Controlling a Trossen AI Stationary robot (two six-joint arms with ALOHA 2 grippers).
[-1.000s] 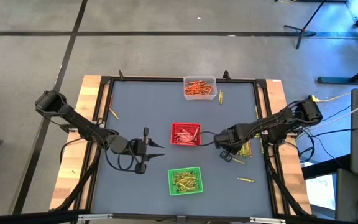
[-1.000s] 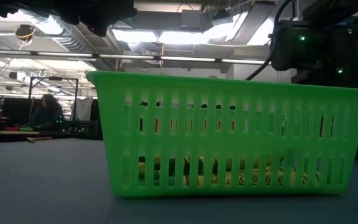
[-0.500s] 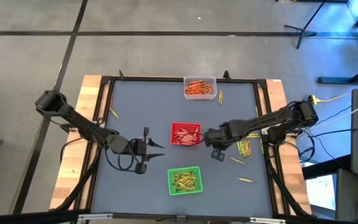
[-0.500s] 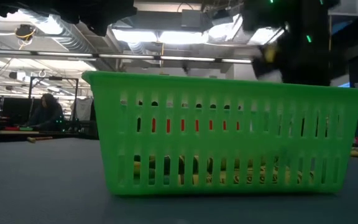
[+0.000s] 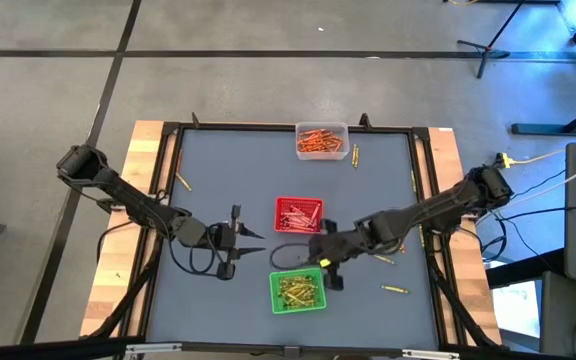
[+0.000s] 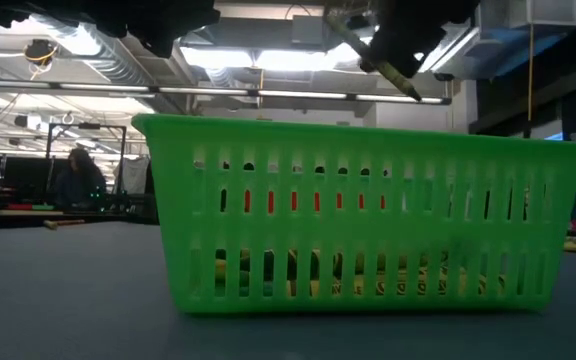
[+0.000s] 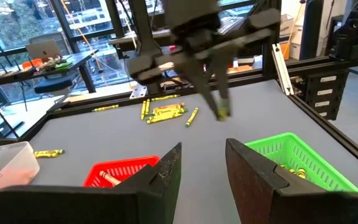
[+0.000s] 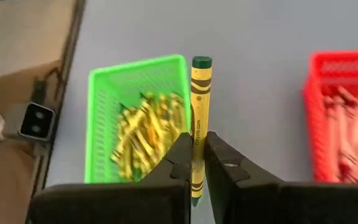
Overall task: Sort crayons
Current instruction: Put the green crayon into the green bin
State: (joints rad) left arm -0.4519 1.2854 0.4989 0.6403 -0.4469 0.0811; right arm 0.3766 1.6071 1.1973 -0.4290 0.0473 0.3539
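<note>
My right gripper (image 5: 320,262) is shut on a yellow-green crayon (image 8: 199,118) and hangs above the table by the far right corner of the green tray (image 5: 298,290). That tray holds yellow-green crayons (image 8: 138,134). The red tray (image 5: 298,215) holds pink ones, and the clear tray (image 5: 321,140) at the far edge holds orange ones. In the low view the held crayon (image 6: 388,62) slants above the green tray's rim (image 6: 368,135). My left gripper (image 5: 253,241) waits open left of the red tray, with nothing between its fingers (image 7: 166,171). My right gripper pinches the crayon between its two fingertips (image 8: 180,155), on the crayon's rear half (image 8: 196,149). The crayon lies along the fingers and sticks out past them, flat end (image 8: 201,62) forward. The fingers slant down from the table's right. The crayon is lifted clear of table and trays.
A small pile of loose yellow-green crayons (image 5: 394,238) lies right of the red tray, with single ones near the right front (image 5: 396,290), by the clear tray (image 5: 355,155) and at the far left (image 5: 182,183). A black frame (image 5: 423,200) borders the grey mat.
My right gripper has risen from beside the loose pile and travelled toward the table's left and near edge, ending by the green tray. It rolled and tipped on the way, carrying the crayon clear of the table.
</note>
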